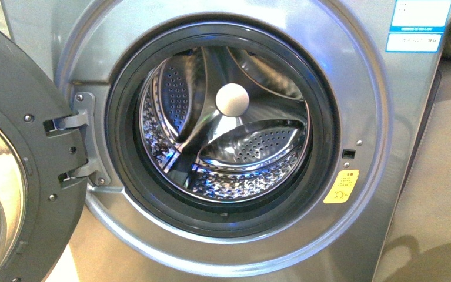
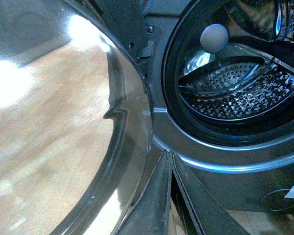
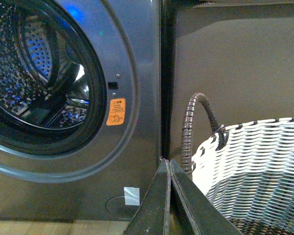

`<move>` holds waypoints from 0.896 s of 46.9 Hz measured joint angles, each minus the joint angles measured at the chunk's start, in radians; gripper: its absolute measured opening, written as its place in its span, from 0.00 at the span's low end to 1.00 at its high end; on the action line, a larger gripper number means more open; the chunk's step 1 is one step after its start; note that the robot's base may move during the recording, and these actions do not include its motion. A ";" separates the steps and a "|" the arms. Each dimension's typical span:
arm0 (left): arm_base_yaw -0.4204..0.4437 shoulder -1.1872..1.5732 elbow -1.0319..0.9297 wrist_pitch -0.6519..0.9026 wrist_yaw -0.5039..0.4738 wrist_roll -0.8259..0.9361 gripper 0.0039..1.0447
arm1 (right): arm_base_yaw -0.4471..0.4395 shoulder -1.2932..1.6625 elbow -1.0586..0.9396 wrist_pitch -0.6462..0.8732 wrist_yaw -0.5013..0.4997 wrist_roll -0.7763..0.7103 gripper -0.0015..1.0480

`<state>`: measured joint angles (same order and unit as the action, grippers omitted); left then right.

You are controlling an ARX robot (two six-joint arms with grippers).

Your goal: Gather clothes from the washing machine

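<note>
The grey washing machine fills the front view with its door swung open to the left. Its perforated steel drum shows no clothes; the navy garment is out of view. A yellow sticker sits right of the mouth. Neither arm shows in the front view. My left gripper is shut and empty, low in front of the machine beside the open door's glass. My right gripper is shut and empty, low by the machine's right front corner.
A woven white-and-grey basket with a ribbed handle stands right of the machine, close to my right gripper. A brown wall is behind it. The open door takes up the space to the left. Wooden floor lies below.
</note>
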<state>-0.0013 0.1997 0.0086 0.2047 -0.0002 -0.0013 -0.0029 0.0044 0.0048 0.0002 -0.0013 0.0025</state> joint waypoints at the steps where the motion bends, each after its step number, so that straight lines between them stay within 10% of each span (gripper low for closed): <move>1: 0.000 -0.005 0.000 -0.005 0.000 0.000 0.03 | 0.000 0.000 0.000 0.000 0.000 0.000 0.02; 35: 0.000 -0.196 0.000 -0.204 0.000 0.000 0.03 | 0.000 0.000 0.000 0.000 0.000 0.000 0.02; 42: 0.000 -0.196 0.000 -0.204 0.000 -0.001 0.34 | 0.000 0.000 0.000 0.000 0.000 -0.001 0.19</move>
<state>-0.0017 0.0040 0.0090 0.0006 -0.0002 -0.0021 -0.0029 0.0044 0.0048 -0.0002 -0.0013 0.0013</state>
